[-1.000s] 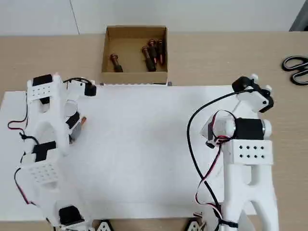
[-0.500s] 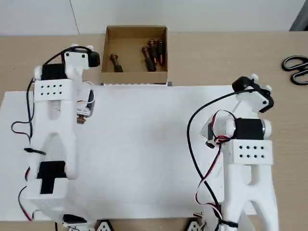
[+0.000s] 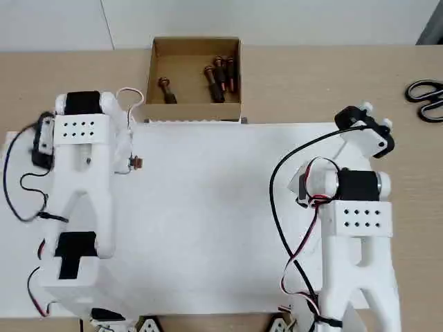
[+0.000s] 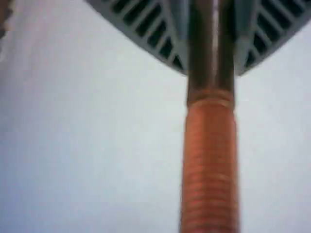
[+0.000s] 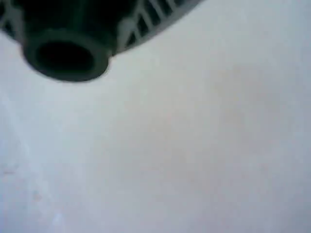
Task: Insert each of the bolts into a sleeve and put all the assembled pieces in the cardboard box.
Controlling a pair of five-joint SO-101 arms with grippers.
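The left arm (image 3: 82,173) and right arm (image 3: 356,238) were white plastic, with black motors, perforated plates and red-black cables.

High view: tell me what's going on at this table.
The left gripper holds a copper bolt above the white sheet, near the cardboard box. The right gripper holds a black sleeve over the sheet's other side. Bolt and sleeve are not yet joined. Several assembled pieces already lie in the box.
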